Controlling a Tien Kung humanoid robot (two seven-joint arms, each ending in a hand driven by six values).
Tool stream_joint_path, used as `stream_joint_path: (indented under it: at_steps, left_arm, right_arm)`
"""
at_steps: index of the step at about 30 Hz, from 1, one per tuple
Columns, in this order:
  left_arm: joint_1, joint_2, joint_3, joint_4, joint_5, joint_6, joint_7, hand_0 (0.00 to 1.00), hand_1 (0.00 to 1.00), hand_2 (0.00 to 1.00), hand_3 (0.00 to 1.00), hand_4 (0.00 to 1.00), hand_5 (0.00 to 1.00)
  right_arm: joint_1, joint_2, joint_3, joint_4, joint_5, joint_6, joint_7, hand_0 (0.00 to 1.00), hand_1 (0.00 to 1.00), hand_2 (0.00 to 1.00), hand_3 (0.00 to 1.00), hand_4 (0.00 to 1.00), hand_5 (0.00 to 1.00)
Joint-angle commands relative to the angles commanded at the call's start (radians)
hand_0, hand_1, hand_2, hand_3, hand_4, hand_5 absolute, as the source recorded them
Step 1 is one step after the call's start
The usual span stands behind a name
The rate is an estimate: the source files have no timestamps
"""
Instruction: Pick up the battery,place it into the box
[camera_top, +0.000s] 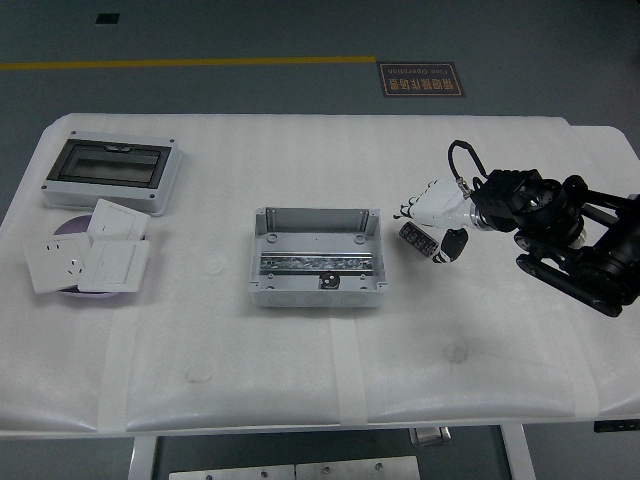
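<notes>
While it lies flat on the counter (300, 350) just right of the box (318, 257), the battery (418, 240) runs its long axis diagonally, from upper left to lower right. The right robot hand (437, 212) sits over its right end, white fingers (415, 201) spread above and dark thumb below, not visibly clamped.

We see a white table (300, 380); at ten o'clock on it sits an enclosure with a dark window (110, 172), and just below, white wall switch and socket plates (88, 258) lie over a purple dish (68, 226); at twelve o'clock the floor carries a yellow line (190, 63) and a dark sign (421, 79)
</notes>
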Motion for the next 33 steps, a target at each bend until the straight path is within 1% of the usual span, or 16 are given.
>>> stream_joint_path:
  at_steps: [6,16,17,22,23,28,29,33]
  left_arm:
    - [0.001,0.002,0.006,0.000,-0.005,0.001,-0.002,0.680,0.678,0.580,0.643,0.633,0.322]
    - [-0.002,0.002,0.018,0.000,-0.017,0.004,-0.007,0.680,0.677,0.580,0.643,0.632,0.322]
    - [-0.002,0.002,0.018,0.000,-0.016,0.004,-0.007,0.680,0.678,0.580,0.644,0.631,0.321]
    - [-0.002,0.001,0.017,0.000,-0.018,0.004,-0.007,0.680,0.678,0.580,0.644,0.631,0.321]
    - [-0.002,0.001,0.019,0.000,-0.019,0.004,-0.007,0.680,0.677,0.581,0.644,0.631,0.324]
    - [-0.005,0.000,0.019,0.000,-0.020,0.004,-0.008,0.680,0.677,0.581,0.644,0.631,0.324]
    - [-0.005,0.001,0.018,0.000,-0.019,0.004,-0.008,0.680,0.677,0.580,0.643,0.632,0.325]
    - [-0.006,0.001,0.021,0.000,-0.021,0.004,-0.009,0.680,0.677,0.580,0.643,0.632,0.325]
  right_arm:
    - [-0.019,-0.008,-0.006,0.002,0.008,-0.019,-0.008,0.907,0.812,0.966,0.998,0.804,0.247]
    - [-0.020,-0.008,-0.007,0.015,0.018,-0.052,-0.002,0.904,0.805,0.951,0.998,0.795,0.257]
    - [-0.020,-0.008,-0.008,0.015,0.017,-0.052,-0.002,0.893,0.775,0.891,0.998,0.685,0.256]
    - [-0.021,-0.007,-0.005,0.006,0.011,-0.053,0.005,0.893,0.775,0.891,0.998,0.685,0.256]
    - [-0.022,-0.006,-0.004,0.001,0.009,-0.053,0.007,0.862,0.746,0.803,0.813,0.494,0.203]
    - [-0.026,-0.001,0.002,-0.021,0.000,-0.054,0.016,0.862,0.746,0.803,0.813,0.494,0.203]
    - [-0.026,0.000,0.003,-0.024,-0.002,-0.054,0.017,0.832,0.713,0.746,0.737,0.361,0.171]
    - [-0.028,0.002,0.005,-0.028,-0.003,-0.058,0.023,0.832,0.713,0.746,0.737,0.361,0.171]
